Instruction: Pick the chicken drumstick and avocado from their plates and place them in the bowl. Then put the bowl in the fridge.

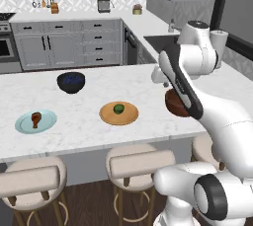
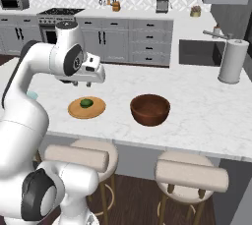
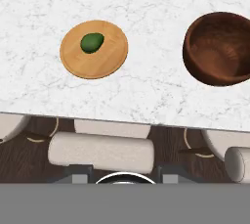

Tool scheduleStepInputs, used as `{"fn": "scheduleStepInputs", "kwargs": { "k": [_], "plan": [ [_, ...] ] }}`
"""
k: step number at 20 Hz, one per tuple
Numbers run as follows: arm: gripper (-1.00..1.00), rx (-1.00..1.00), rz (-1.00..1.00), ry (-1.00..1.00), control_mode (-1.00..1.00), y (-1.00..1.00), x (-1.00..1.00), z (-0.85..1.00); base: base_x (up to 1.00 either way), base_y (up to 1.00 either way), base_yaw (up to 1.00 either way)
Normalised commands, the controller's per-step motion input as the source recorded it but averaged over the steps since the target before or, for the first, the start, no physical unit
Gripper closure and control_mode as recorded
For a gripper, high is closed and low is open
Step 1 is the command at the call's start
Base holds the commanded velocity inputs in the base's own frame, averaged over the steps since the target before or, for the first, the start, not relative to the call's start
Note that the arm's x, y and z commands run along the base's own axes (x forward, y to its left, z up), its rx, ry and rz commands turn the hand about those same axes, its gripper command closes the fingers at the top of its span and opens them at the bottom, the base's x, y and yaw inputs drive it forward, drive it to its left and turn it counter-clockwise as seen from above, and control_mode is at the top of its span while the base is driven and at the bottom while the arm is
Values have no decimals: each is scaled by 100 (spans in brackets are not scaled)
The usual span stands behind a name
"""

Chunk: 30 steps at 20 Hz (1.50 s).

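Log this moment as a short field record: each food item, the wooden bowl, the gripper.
chicken drumstick: lying on the pale blue plate, left end of the marble counter
avocado: on the tan wooden plate, near its middle
wooden bowl: upright, holding nothing, right of the tan plate
navy bowl: behind the two plates
gripper: above the counter's near edge, holding nothing; jaw state unclear
task status: neither item moved yet
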Motion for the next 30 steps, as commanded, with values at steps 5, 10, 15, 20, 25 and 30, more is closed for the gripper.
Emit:
{"fn": "scheduleStepInputs", "kwargs": {
  "k": [5,10,15,20,25,30],
  "plan": [
    [-100,-2,-3,6,-100,20,33,-12,0,0,0],
    [-100,-6,-20,4,-100,87,100,-34,0,0,0],
    [-100,1,-23,4,-100,69,82,-55,0,0,0],
    [-100,18,-35,0,-100,5,43,-66,0,0,0],
    [-100,29,-27,0,-100,-10,17,-62,0,0,0],
    [-100,7,-4,3,-100,17,31,-46,0,0,0]
  ]
}}
